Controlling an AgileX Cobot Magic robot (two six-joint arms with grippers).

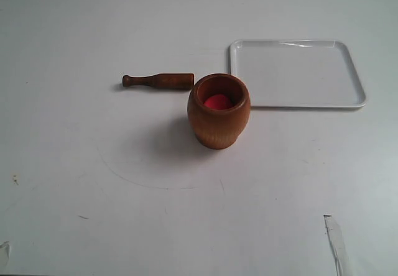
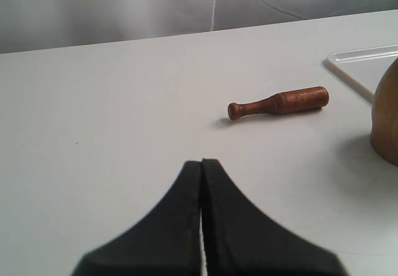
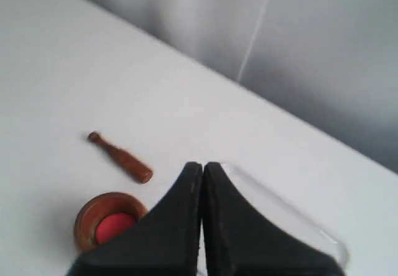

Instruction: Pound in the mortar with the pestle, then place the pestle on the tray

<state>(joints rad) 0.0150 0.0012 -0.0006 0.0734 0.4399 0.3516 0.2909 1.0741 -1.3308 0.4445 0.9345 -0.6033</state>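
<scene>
Since neither arm shows in the outside view, the two wrist views have to tell us about the hands. Start on the left. The left gripper (image 2: 201, 162) has two black fingers, and their tips are pressed tight together with nothing between them. Out in front of it, well apart, lies the pestle (image 2: 278, 101), a short dark brown wooden club.

In the outside view it lies flat on the plain white table (image 1: 74, 183), at about ten o'clock from the mortar (image 1: 219, 111). Its long side runs from nine o'clock to three o'clock. The little round knob points to nine. The thick end points to three and stops just beside the mortar without touching it. I think the left arm is the nearer one, because the pestle is on its side of the table. Those fingers would have to spread first, then close across the thin handle.

The mortar is a round, barrel-shaped cup of light brown wood with a thick rim. It stands upright near the middle. A red ball (image 1: 217, 102) sits inside it.

At about two o'clock from the mortar is the tray (image 1: 298, 106), flat, shiny and white, with rounded corners and a low rim. Nothing is on it. Its near corner is just beside the mortar, and I cannot tell if they touch.

The right gripper (image 3: 202, 164) hangs above the table, and its black fingers are pressed together too, holding nothing.
</scene>
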